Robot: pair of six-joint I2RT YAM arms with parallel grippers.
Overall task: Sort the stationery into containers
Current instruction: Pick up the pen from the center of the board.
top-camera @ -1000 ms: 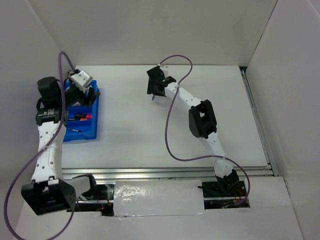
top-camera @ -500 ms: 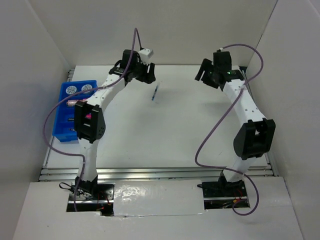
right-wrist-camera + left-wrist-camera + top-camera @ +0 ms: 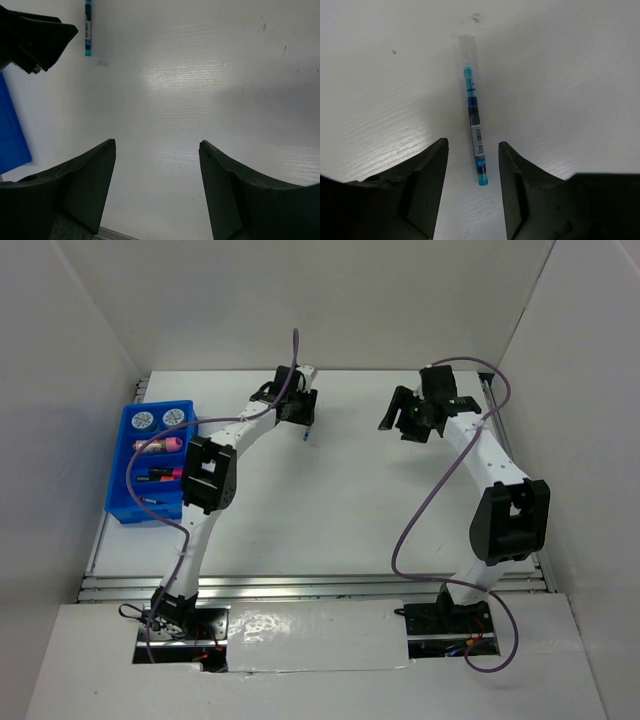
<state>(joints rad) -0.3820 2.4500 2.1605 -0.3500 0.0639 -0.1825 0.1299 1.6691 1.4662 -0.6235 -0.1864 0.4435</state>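
We find the left pincer point(image 3: 472, 145) open, straddling the blue pen point(image 3: 472, 115) on the surface point(image 3: 570, 75); the right pincer point(image 3: 157, 145) is likewise open.

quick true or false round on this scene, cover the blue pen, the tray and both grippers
1. The blue pen lies flat on the table, its near end between the fingers of the left gripper. True.
2. The right gripper is closed on a highlighter. False: its jaws are open with nothing between them, over bare table.
3. Two tape rolls sit side by side at the far end of the blue tray. True.
4. The left gripper's fingers are clamped on the blue pen. False: the left wrist view shows a gap on each side of the pen.
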